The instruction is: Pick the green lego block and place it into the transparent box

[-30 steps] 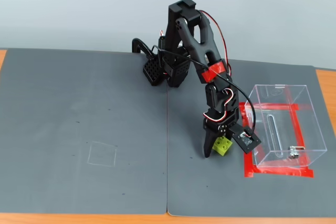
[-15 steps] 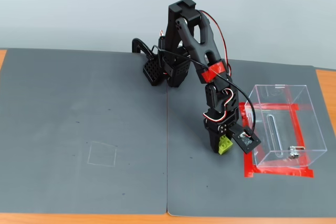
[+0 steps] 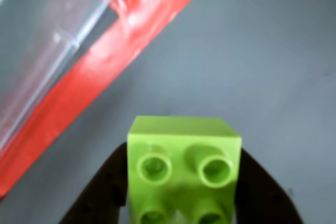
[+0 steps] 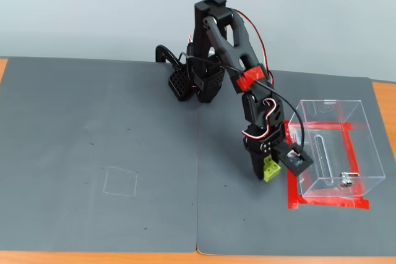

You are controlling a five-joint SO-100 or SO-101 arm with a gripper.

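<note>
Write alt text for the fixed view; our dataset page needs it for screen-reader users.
A black robot arm's end effector holds a green lego block low over a dark grey mat, just left of a transparent box. The box stands on a square of red tape, with nothing visible inside it.

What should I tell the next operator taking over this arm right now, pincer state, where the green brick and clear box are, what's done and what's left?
Pincer: shut on the green lego block, studs facing the wrist camera.
Block: held beside the transparent box, just outside its left wall in the fixed view; whether it touches the grey mat I cannot tell.
Box: sits on the mat inside a red tape outline, nothing visible inside it.
Done: the block is grasped.
Left: raise it over the box wall, move above the opening, release, withdraw.
</note>
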